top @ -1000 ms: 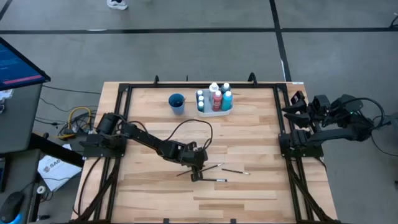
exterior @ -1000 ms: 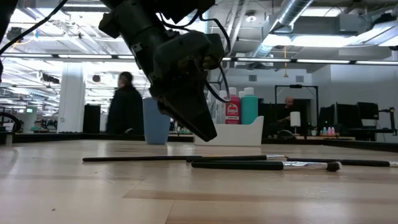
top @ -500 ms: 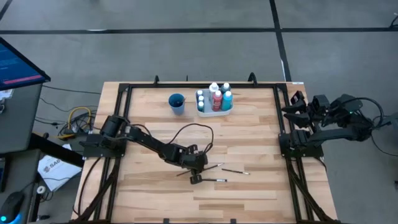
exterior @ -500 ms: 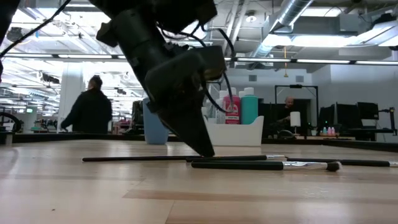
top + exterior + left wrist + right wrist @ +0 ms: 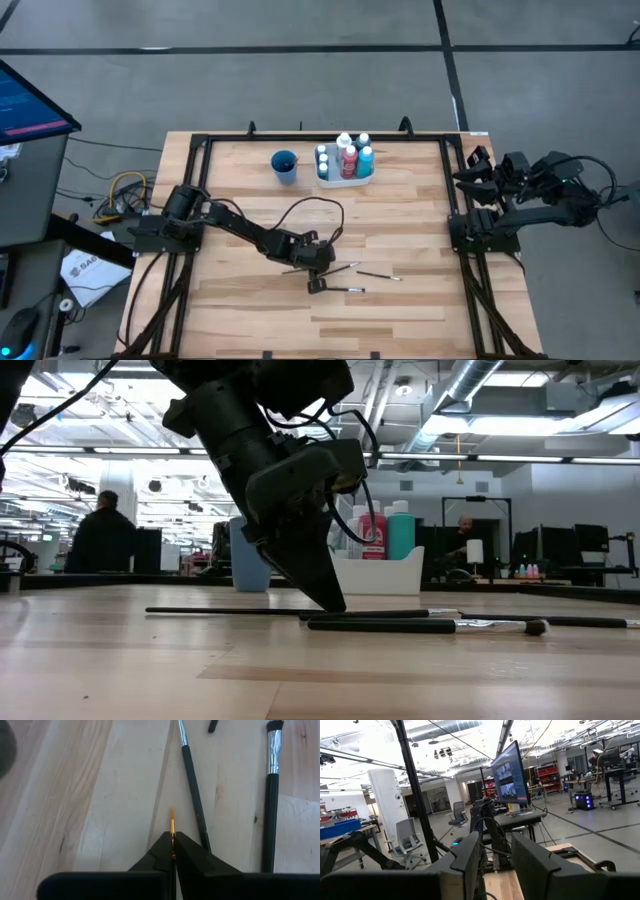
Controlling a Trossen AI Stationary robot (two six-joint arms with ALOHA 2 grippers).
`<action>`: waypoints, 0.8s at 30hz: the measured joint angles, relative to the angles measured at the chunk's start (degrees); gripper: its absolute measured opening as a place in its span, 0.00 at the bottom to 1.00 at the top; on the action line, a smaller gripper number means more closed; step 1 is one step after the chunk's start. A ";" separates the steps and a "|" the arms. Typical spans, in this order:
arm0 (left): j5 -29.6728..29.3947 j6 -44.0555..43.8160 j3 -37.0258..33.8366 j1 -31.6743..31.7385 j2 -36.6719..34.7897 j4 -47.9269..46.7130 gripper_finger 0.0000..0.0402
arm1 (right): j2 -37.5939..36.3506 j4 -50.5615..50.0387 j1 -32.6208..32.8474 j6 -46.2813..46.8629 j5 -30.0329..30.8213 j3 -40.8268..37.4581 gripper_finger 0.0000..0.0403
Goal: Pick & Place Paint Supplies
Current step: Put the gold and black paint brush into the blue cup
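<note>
Fingertips of the left gripper (image 5: 172,851) were pinched together on a thin dark-handled paintbrush with a gold tip (image 5: 172,821), that tip poking out just past them, down at the pale wooden tabletop (image 5: 400,210) in its middle front area. Just beside the tool lay a slim black-handled brush (image 5: 193,787), and beyond that a thicker black brush with a silver ferrule (image 5: 270,795), both flat on the wood; farther back stood the white rectangular tray of white-capped paint bottles (image 5: 347,158) and the blue cup (image 5: 284,165). Right gripper (image 5: 495,862) waited, folded back off the table's right edge, fingers standing apart with nothing between them.
</note>
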 joint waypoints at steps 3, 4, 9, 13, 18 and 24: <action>0.55 -0.43 0.00 0.01 0.03 -0.71 0.01 | 0.01 0.01 0.00 -0.02 0.00 0.00 0.27; 0.53 -1.20 0.00 0.01 -0.04 -0.72 0.00 | 0.01 -0.01 0.00 -0.02 0.00 0.00 0.27; -1.07 -2.54 -0.53 0.54 -3.62 -3.17 0.00 | -0.01 0.12 0.00 0.00 0.00 0.00 0.27; -3.67 -2.59 -0.46 2.11 -8.37 -2.90 0.00 | 0.01 0.56 0.00 -0.01 0.00 0.00 0.27; -9.68 -2.46 -0.47 4.33 -14.88 -3.04 0.00 | 0.01 0.59 0.00 0.00 0.00 0.00 0.27; -23.26 1.63 -5.04 8.74 -27.94 1.64 0.00 | -0.01 0.90 0.00 -0.28 0.00 0.00 0.27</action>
